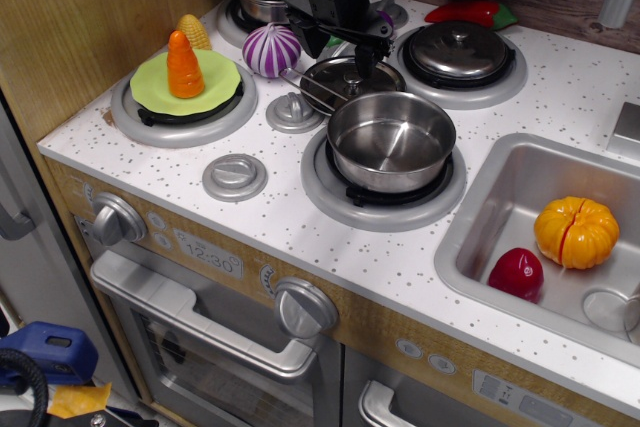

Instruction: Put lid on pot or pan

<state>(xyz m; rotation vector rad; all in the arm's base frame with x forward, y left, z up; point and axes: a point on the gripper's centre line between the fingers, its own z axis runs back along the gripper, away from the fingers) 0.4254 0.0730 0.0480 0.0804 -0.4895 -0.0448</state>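
Observation:
The lid, round, shiny and nearly flat, sits just behind the steel pot, and the pot's far rim hides its front edge. The pot stands open and empty on the front right burner. My gripper, on a black arm coming down from the top, is above the lid with its fingers apart, not yet around the small knob. The lid looks slightly tilted and level with the pot's rim.
A darker domed lid covers the back right burner. A purple onion lies left of the arm. A green plate with a carrot is on the left burner, with corn behind the plate. Grey dials sit on the counter. The sink holds a pumpkin and a red fruit.

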